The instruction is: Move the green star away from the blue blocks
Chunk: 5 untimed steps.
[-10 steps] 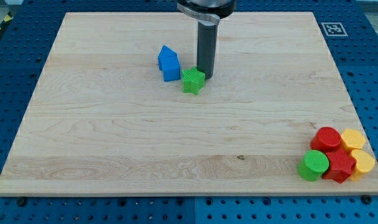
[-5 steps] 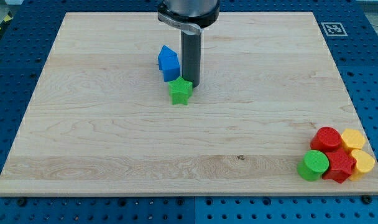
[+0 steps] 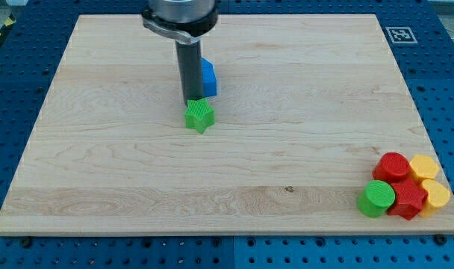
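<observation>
Fingers are none on this arm: only my tip (image 3: 193,101) ends the dark rod, touching the green star's (image 3: 199,116) upper edge. On the tabletop (image 3: 100,164), the blue block (image 3: 209,78) sits half hidden behind the rod. That star is bright green, ridged, small.

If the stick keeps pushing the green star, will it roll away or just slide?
Probably slide. The green star sits flat and low on the smooth board, so it looks unlikely to roll or tip. It may spin, since my tip touches it on a pointed edge at the view's top. It looks small and likely light.
</observation>
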Motion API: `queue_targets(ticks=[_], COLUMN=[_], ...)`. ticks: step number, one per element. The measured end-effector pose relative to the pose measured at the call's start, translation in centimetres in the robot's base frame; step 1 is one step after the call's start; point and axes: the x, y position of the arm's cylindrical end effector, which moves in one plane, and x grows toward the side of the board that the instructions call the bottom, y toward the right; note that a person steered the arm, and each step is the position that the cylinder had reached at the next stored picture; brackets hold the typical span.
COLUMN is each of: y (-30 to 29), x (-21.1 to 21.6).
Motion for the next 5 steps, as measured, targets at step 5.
queue_targets(ticks=[5], y=[-1.2], x=[4.8])
